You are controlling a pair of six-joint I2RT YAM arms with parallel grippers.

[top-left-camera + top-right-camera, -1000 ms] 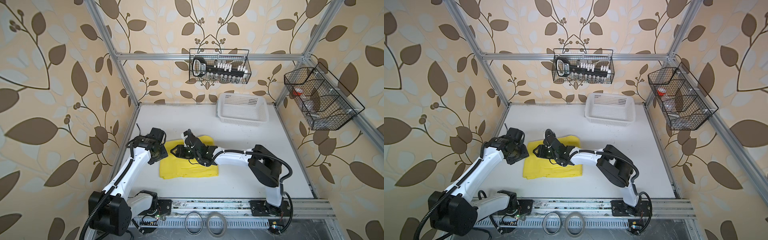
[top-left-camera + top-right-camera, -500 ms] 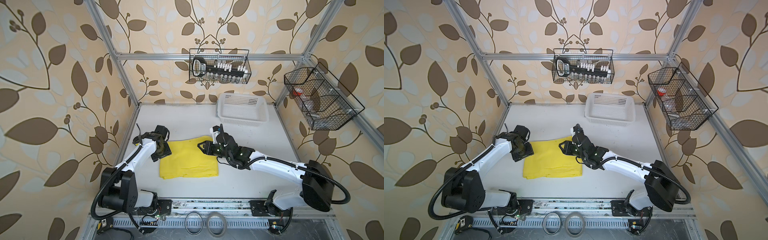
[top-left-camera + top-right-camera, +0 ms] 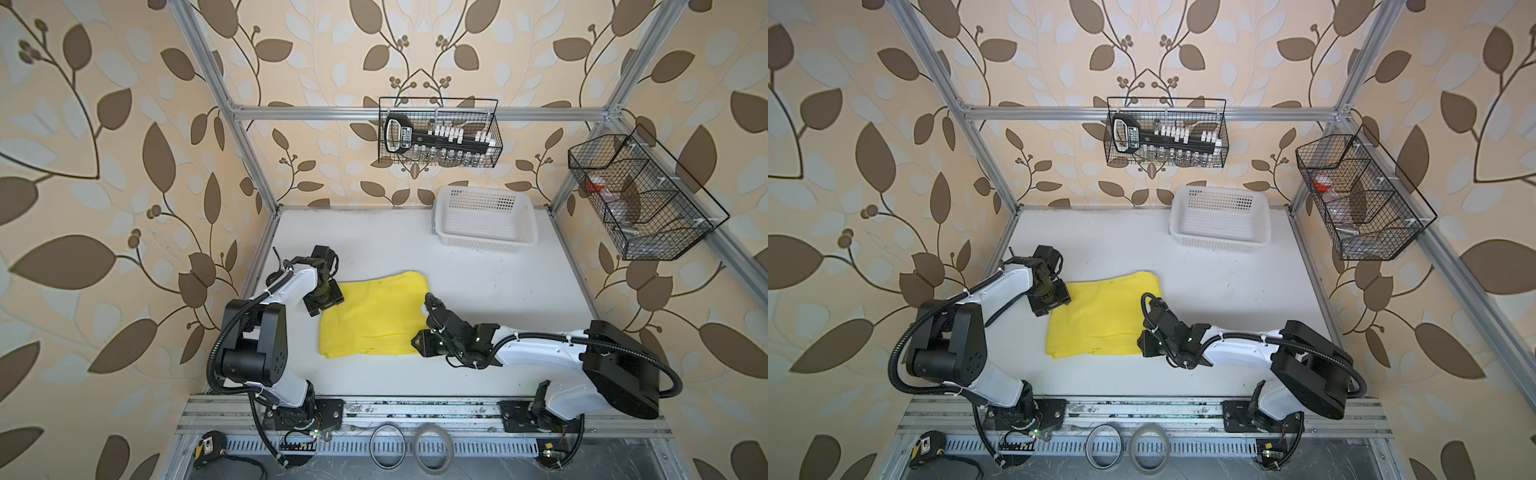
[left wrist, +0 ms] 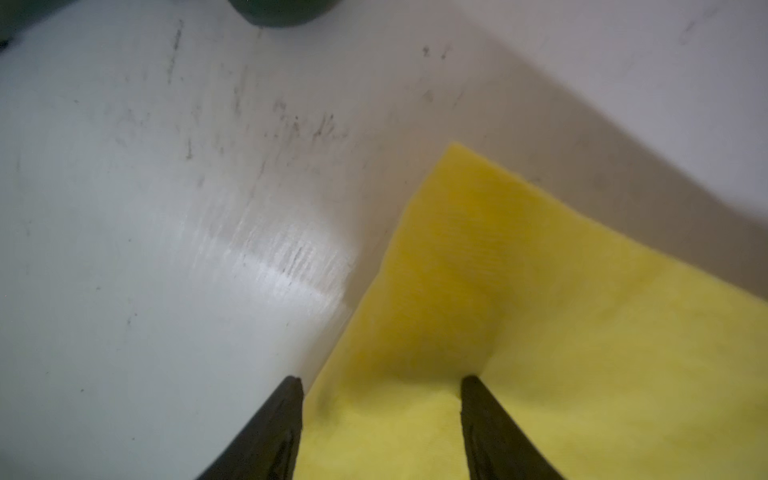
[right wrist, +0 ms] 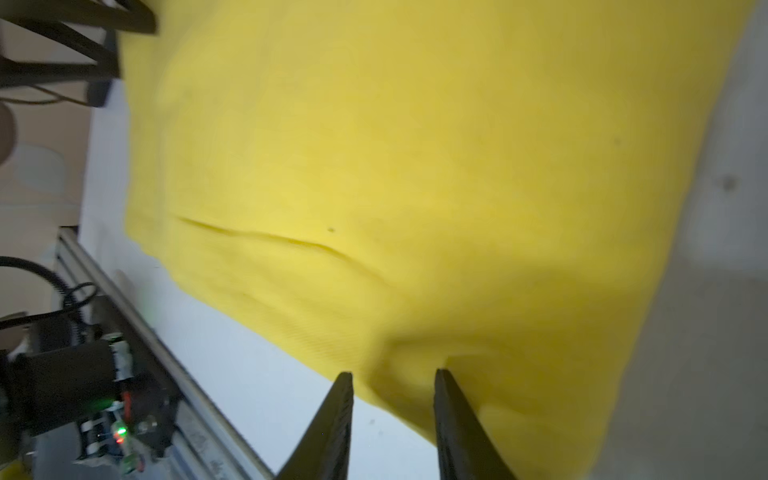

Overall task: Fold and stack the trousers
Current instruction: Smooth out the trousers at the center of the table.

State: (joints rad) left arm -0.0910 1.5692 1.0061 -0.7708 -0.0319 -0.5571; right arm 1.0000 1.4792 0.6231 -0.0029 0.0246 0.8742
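I saw the trousers (image 3: 374,316) lying folded as a flat yellow pad at lower centre in both top views, on the white table (image 3: 478,291), well apart from the basket (image 3: 484,224) at upper right. The cloth looked light, soft and limp, so I judged it would sag unless I held it at two opposite edges. The left gripper (image 4: 380,380) stood spread, straddling the edge near a corner. The right gripper (image 5: 392,374) had a pucker of cloth between narrow jaws; whether it was pinched, I couldn't tell.
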